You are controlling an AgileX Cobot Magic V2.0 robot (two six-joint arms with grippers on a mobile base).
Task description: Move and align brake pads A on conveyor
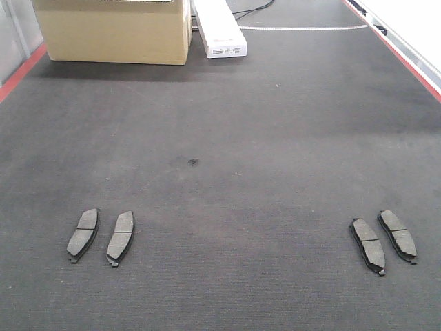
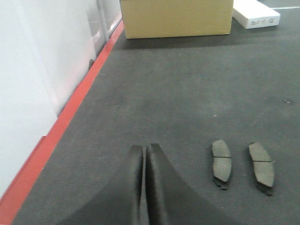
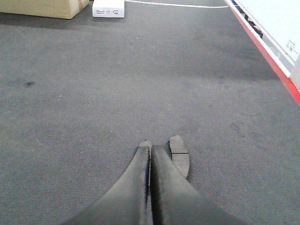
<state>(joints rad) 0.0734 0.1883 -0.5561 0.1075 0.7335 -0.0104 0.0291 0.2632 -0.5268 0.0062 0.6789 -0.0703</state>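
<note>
Brake pads A [image 1: 120, 237] in pairs, long axes up-belt, tilted inward

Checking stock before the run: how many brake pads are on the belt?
4. Two brake pads lie side by side front-left, two front-right, all on the conveyor. None seems hidden.

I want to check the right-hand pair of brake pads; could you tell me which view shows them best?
The exterior front view: both right-hand pads lie whole and unobstructed on the conveyor. The right wrist view shows both pads, partly hidden behind the shut right gripper. The left wrist view shows only the other pair.
</note>
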